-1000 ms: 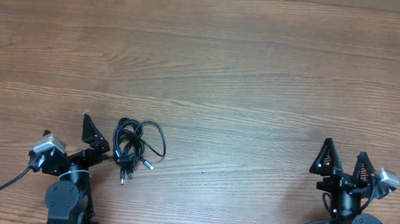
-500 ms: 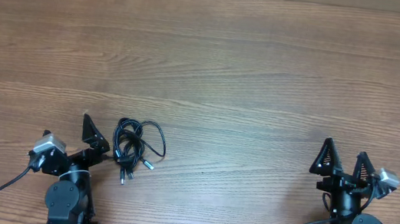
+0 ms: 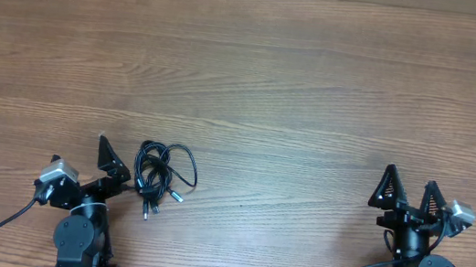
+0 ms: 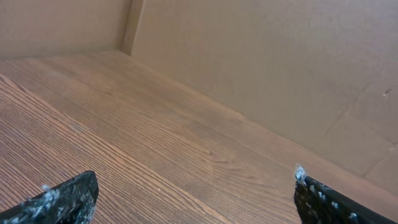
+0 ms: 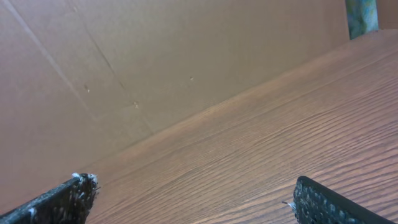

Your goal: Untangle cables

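I am watching the left gripper (image 3: pixel 112 165) hanging wide open and empty over the near edge of the table (image 3: pixel 272 83). The cables (image 3: pixel 159 174) are lying in a small black tangle just beside it, silver-tipped plugs pointing toward the near edge. The right gripper (image 3: pixel 409 188) is sitting equally wide open and empty, well apart from them, facing a cardboard wall (image 5: pixel 186 50).

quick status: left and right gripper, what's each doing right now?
Left gripper: open, holding nothing.
Right gripper: open, holding nothing.
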